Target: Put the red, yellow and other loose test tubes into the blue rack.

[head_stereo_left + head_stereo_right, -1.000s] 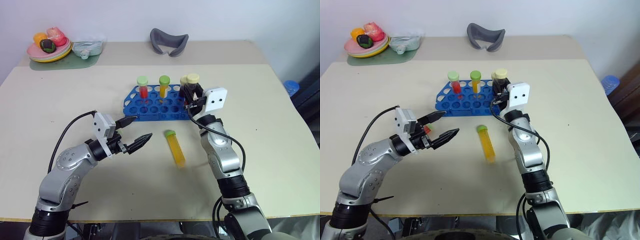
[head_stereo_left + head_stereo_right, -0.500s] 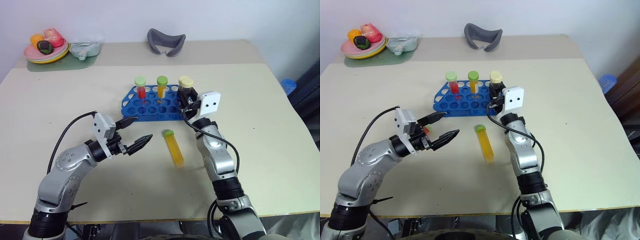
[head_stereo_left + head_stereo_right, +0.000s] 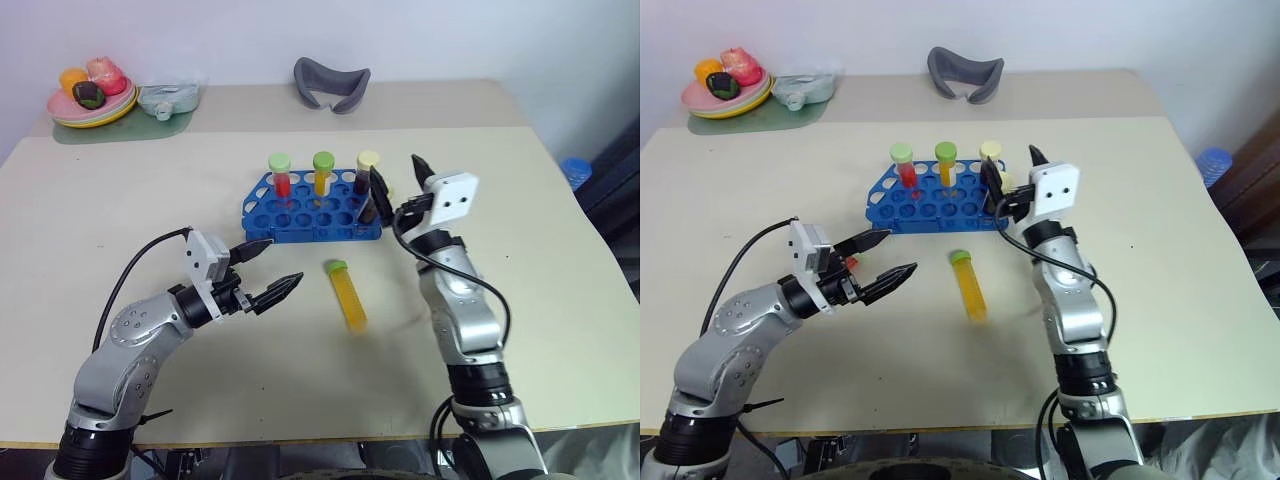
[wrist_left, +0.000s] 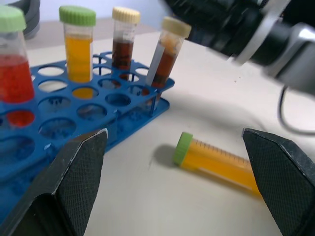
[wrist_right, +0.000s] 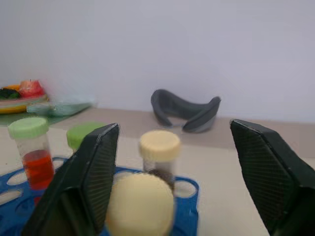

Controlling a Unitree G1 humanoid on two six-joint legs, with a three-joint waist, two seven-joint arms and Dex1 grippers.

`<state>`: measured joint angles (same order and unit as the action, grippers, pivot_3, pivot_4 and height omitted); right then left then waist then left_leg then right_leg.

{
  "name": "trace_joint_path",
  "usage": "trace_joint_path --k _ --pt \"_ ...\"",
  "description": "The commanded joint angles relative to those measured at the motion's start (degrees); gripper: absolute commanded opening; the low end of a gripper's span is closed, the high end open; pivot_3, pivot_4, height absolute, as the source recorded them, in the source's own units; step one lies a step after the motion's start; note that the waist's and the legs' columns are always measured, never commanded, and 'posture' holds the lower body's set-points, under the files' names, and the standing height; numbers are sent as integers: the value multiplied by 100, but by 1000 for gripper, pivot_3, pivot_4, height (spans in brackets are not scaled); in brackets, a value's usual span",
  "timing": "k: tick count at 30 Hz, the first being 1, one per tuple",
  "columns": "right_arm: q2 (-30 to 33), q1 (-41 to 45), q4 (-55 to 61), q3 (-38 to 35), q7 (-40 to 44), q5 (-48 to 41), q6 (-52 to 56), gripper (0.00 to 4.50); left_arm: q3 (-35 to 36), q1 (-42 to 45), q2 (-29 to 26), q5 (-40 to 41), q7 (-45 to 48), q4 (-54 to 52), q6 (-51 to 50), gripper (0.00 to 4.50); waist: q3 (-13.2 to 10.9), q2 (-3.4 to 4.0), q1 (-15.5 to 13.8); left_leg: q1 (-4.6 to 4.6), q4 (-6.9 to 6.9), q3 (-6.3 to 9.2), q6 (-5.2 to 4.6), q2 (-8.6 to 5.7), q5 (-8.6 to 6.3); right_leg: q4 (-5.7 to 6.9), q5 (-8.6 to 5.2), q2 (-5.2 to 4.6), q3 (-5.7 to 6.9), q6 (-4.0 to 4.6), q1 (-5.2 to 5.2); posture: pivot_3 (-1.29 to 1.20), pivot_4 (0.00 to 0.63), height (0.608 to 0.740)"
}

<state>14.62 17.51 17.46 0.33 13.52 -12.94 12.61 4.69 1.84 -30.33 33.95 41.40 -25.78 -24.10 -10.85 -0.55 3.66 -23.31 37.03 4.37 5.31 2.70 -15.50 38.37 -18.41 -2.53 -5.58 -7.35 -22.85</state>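
The blue rack [image 3: 300, 212] stands mid-table with a red tube [image 3: 281, 175], a yellow tube [image 3: 323, 174] and a dark cream-capped tube [image 3: 367, 170] upright in its back row. A second dark cream-capped tube [image 4: 165, 55] leans in a hole at the rack's right end. My right gripper [image 3: 396, 170] is open just behind and to the right of that tube, holding nothing. A loose yellow tube with a green cap [image 3: 347, 293] lies on the table in front of the rack. To its left, my left gripper [image 3: 283, 262] hovers open and empty.
A plate of toy food [image 3: 88, 92] on a green mat and a clear bag [image 3: 170, 97] sit at the back left. A grey curved object [image 3: 332, 82] lies at the back centre. The table edge runs close on the right.
My right gripper has opened and pulled back to the right off the cream-capped tube, which stays leaning in the rack. The left arm has not moved.
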Motion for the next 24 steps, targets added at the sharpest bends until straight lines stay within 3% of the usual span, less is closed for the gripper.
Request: trace_joint_path --k 1,4,7,9,13,24 --pt "890 -193 1593 -434 499 -1255 2028 3659 346 -126 -185 -64 208 123 279 4500 0 4 -3 0 0 0 0 0 0 -1 0 0 0 0 0 0 150 740" --pt "1854 -247 2493 -712 727 -2410 3780 3659 439 -231 -330 -172 450 427 506 4500 1 6 26 9 -1 0 -1 1 -1 -2 0 2 -1 1 8 0 150 740" --pt "2417 -46 3021 -908 652 -3709 5216 3659 433 -199 -488 -289 696 725 662 4500 1 6 27 16 -3 5 -4 3 -2 -2 -1 9 -1 3 15 0 150 740" --pt "2466 265 3115 -765 327 -4287 6110 3659 379 -144 -554 -360 842 890 745 4500 1 4 31 16 -2 4 -4 2 -2 -5 -1 9 -1 2 16 0 150 740" --pt "1582 1115 2594 -326 -738 -4459 7849 3659 247 -42 -531 -355 1008 991 756 4500 2 2 36 15 -1 5 -4 2 -2 -5 -1 9 -1 2 17 0 150 740" --pt "925 2095 305 434 -4005 -6415 7989 3659 201 -570 -586 -443 1184 649 870 4500 2 2 39 -4 -2 5 -4 2 -2 -7 -1 5 2 2 -3 0 150 740"
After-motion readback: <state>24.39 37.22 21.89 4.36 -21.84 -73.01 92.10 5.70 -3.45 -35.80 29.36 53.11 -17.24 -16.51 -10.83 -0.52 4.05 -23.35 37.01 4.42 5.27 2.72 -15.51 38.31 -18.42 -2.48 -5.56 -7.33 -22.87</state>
